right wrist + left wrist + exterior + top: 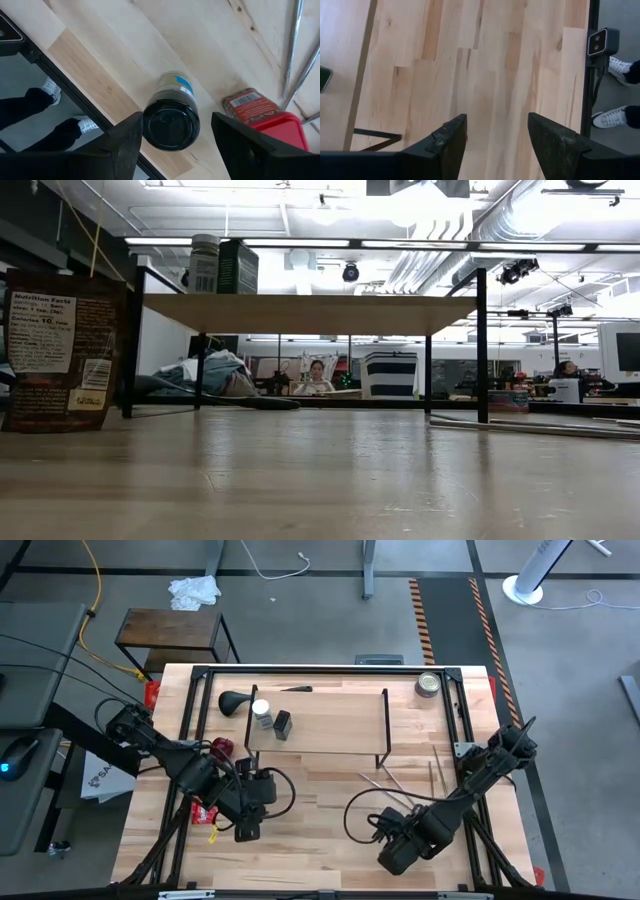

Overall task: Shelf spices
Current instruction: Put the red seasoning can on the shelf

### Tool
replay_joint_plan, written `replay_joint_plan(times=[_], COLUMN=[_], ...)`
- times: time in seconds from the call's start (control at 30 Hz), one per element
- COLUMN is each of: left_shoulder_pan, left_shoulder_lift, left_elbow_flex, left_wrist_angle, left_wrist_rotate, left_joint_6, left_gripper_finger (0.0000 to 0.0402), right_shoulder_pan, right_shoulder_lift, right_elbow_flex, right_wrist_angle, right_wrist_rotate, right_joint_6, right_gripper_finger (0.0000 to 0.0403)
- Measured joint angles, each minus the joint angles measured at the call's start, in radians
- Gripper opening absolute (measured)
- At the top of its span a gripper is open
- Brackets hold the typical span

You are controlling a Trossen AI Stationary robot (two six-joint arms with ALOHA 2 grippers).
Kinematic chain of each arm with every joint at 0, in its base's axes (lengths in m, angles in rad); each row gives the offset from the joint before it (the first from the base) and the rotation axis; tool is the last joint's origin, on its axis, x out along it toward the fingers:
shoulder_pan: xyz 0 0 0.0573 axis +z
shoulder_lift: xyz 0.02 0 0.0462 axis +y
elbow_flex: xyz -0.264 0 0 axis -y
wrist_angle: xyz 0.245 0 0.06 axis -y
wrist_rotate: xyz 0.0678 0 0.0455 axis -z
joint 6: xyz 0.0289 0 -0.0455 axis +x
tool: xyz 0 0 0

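Observation:
The shelf, a light-wood board on black rod frames, stands mid-table. On its left part stand a clear white-capped jar and a dark box. My right gripper is open near the table's near edge, pointing down. Its fingers flank a black-capped jar. A red-lidded jar stands just beside that one. The right gripper hides both jars in the high view. My left gripper is open over bare tabletop. My right gripper comes from above with one finger on either side of the black-capped jar's cap. A gap shows between the cap and one finger. The other finger's edge meets the cap's outline; I cannot tell whether it touches.
A red packet stands by the left arm, with a red-topped thing at the shelf's left leg. A black scoop-like item lies partly under the shelf. A silver tin and thin metal rods lie to the right. A person's shoes show beyond the near edge.

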Motion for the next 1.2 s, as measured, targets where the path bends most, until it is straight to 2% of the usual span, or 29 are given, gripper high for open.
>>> replay_joint_plan(times=[0.23, 0.33, 0.6, 0.77, 0.9, 1.03, 1.2], left_shoulder_pan=[0.001, 0.002, 0.003, 0.003, 0.005, 0.012, 0.023], left_shoulder_lift=[0.0, 0.0, 0.0, 0.0, 0.0, 0.0, 0.0], left_elbow_flex=[0.0, 0.0, 0.0, 0.0, 0.0, 0.0, 0.0], left_wrist_angle=[0.0, 0.0, 0.001, 0.001, 0.006, 0.022, 0.023], left_wrist_rotate=[0.0, 0.0, -0.001, -0.004, -0.004, -0.002, 0.005], left_joint_6=[0.001, 0.001, 0.003, 0.003, 0.003, 0.003, -0.008], left_gripper_finger=[0.0204, 0.0204, 0.0204, 0.0204, 0.0204, 0.0204, 0.0204], right_shoulder_pan=[0.001, 0.001, 0.076, 0.114, 0.113, 0.097, 0.093], right_shoulder_lift=[0.004, 0.002, -0.067, -0.072, -0.074, -0.11, -0.17], right_elbow_flex=[0.0, 0.0, 0.0, -0.02, -0.111, -0.198, -0.236], right_wrist_angle=[-0.002, -0.019, -0.341, -0.311, -0.288, -0.169, -0.118], right_wrist_rotate=[0.001, -0.004, -0.027, -0.031, -0.042, -0.051, 0.009], right_joint_6=[-0.002, -0.06, -0.072, -0.177, -0.224, -0.258, -0.265], right_gripper_finger=[0.0233, 0.0233, 0.0233, 0.0233, 0.0233, 0.0233, 0.0233])
